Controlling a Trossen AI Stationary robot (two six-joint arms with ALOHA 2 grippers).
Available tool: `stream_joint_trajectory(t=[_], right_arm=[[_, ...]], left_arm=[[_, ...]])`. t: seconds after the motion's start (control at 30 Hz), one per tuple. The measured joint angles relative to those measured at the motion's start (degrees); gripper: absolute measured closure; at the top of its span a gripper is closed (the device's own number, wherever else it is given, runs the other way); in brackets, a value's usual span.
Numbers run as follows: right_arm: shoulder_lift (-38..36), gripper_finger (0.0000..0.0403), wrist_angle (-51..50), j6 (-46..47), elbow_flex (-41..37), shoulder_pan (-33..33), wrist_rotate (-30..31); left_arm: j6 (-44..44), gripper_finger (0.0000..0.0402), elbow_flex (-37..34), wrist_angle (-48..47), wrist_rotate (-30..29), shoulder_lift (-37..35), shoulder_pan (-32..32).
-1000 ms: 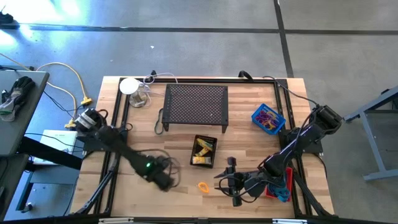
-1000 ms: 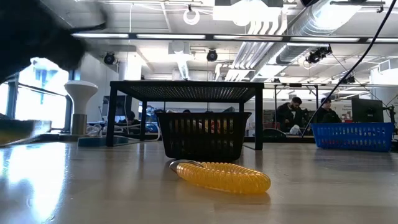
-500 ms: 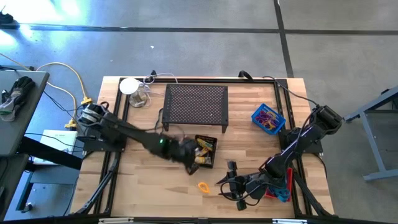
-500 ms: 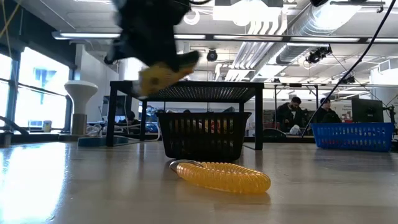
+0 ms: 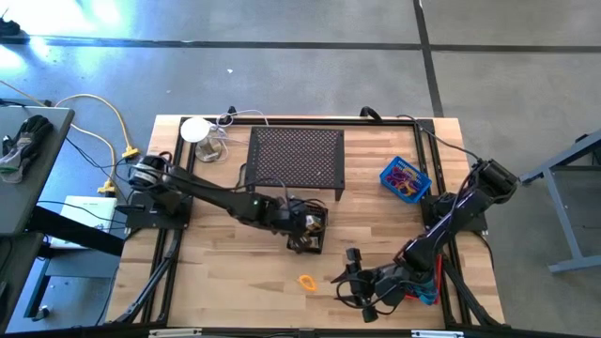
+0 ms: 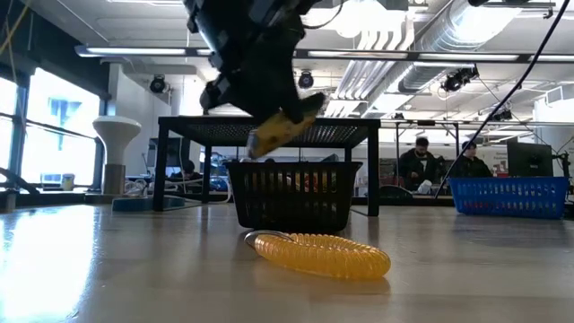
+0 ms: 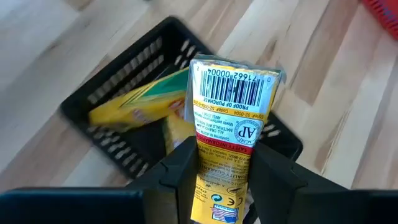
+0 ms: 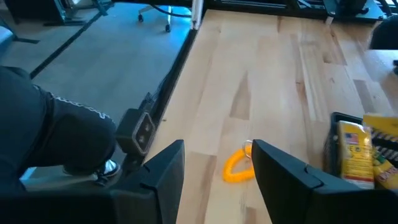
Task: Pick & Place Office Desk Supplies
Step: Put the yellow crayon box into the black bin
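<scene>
A yellow rectangular printed packet (image 7: 231,127) is clamped by the left gripper (image 7: 227,171) above the small black mesh basket (image 7: 118,78); release is best made centred, low over it.

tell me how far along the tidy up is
Done: yellow packets already lie in the black basket, coloured bits in the blue basket. In hand: the left hand holds another packet above the black basket. Left: the orange ring on the table, near the open right hand.

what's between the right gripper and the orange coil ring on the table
Only bare wood. In the right wrist view the right gripper stands open just short of the orange coil ring; the high view shows the same gap of bare table.
</scene>
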Motion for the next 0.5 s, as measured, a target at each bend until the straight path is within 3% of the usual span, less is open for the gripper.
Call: stream_joint_trajectory(t=[0.5], right_arm=[[0.0, 0.0227, -0.78, 0.11, 0.0, -0.02, 0.13]], left_arm=[[-2.0, 0.0272, 0.02, 2.73, 5.25, 1.71, 1.09]])
